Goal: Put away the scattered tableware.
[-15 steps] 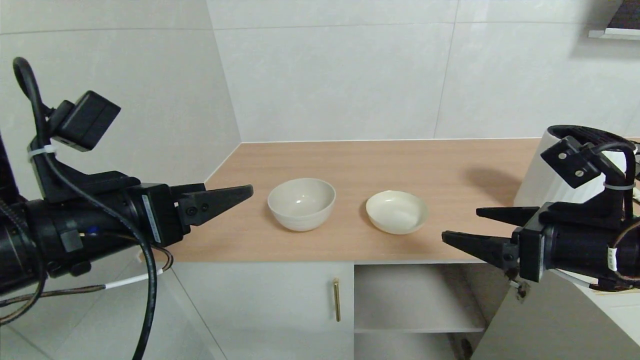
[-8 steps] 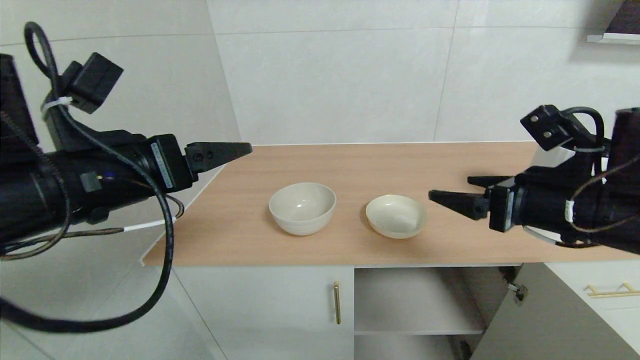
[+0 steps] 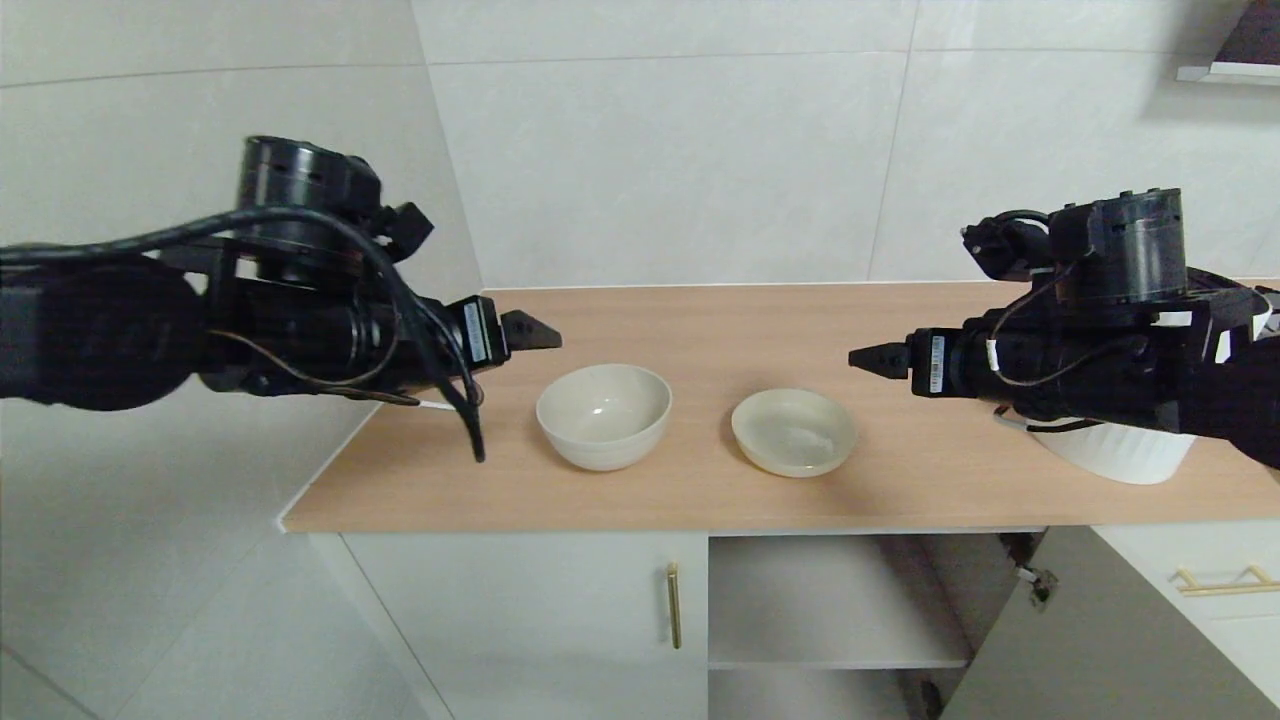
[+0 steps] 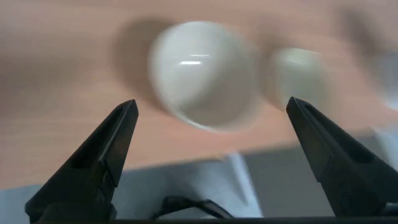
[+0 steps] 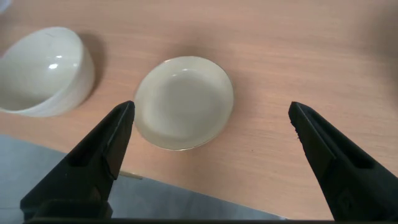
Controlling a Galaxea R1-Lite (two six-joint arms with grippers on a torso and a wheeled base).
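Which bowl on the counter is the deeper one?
The deep bowl nearer the left gripper has tall rounded walls; the shallow bowl beside it sits low.

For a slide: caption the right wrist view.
Open right end effector frames a shallow dish, deeper bowl beside it, on wooden counter.

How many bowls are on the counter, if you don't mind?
2: a deep bowl at left, a shallow bowl right of it. A white vessel at far right is partly hidden.
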